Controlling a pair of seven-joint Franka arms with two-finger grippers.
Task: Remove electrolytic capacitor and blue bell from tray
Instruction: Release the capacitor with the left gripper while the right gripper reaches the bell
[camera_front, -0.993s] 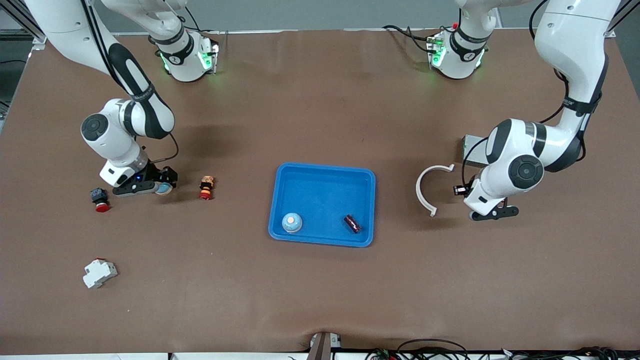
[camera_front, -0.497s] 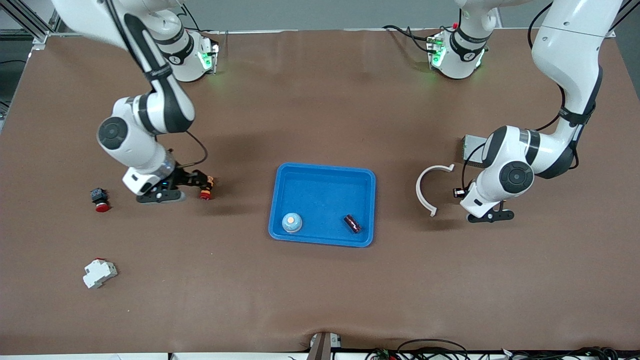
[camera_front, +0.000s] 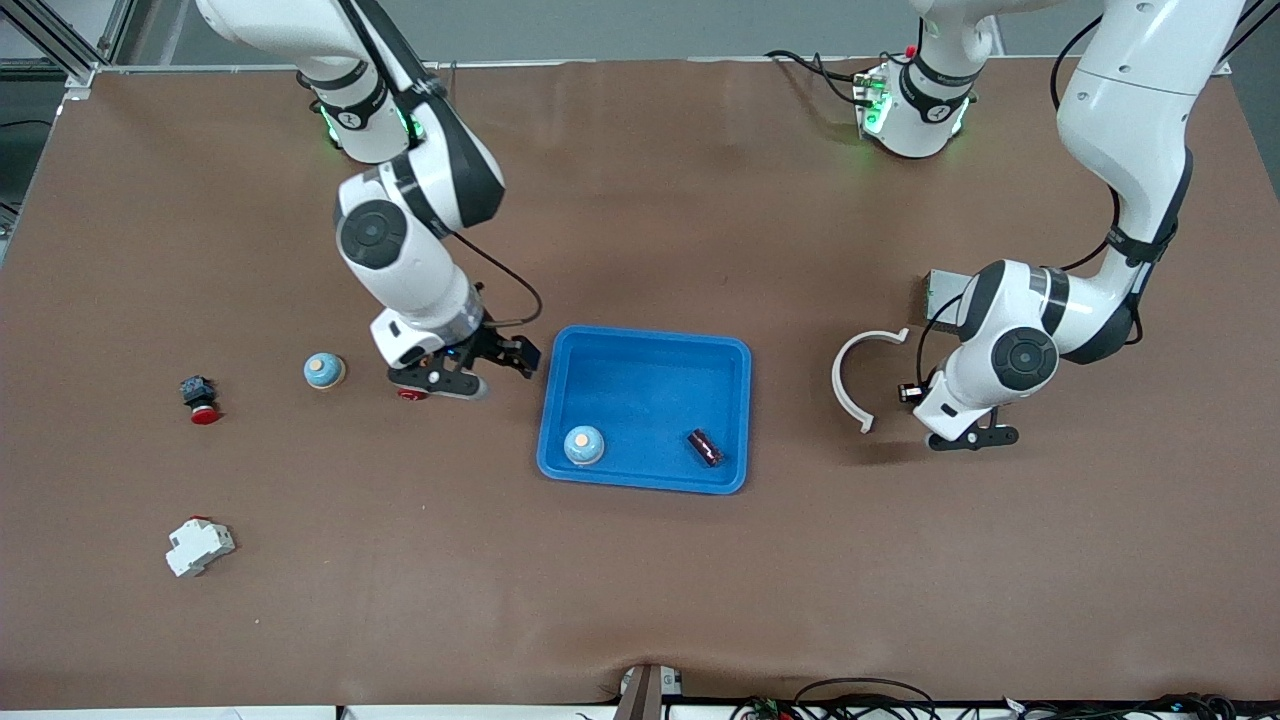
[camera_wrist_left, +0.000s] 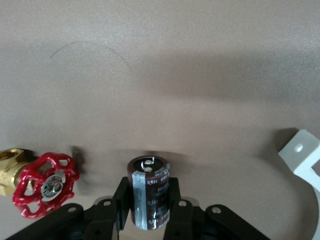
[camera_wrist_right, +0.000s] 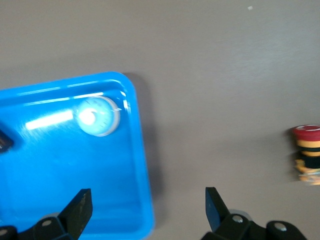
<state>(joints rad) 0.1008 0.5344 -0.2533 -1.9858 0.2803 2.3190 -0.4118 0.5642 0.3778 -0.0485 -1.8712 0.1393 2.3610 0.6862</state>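
Note:
My left gripper (camera_wrist_left: 149, 189) is shut on a dark brown capacitor (camera_wrist_left: 149, 197) with a grey stripe, held upright just above the bare mat beside a white curved bracket (camera_front: 860, 380). In the front view the left gripper (camera_front: 965, 437) hides it. My right gripper (camera_front: 480, 368) is open and holds nothing, high over the mat at the blue tray's (camera_front: 650, 335) edge toward the right arm's end; its open jaws (camera_wrist_right: 147, 197) are above the tray wall (camera_wrist_right: 142, 150). One pale blue bell (camera_front: 584, 445) and another capacitor (camera_front: 704, 447) lie in the tray. A second bell (camera_front: 324, 371) stands on the mat.
A red-and-yellow push button (camera_wrist_right: 307, 155) lies beside the right gripper. A red-wheeled brass valve (camera_wrist_left: 45, 185) sits next to the left gripper. A black-and-red button (camera_front: 198, 397) and a white breaker (camera_front: 198, 546) lie toward the right arm's end. A grey box (camera_front: 940, 300) is under the left arm.
My right arm swung from the bell on the mat toward the tray, open all the way, leaving that bell standing. The left arm shifted slightly, still gripping the capacitor.

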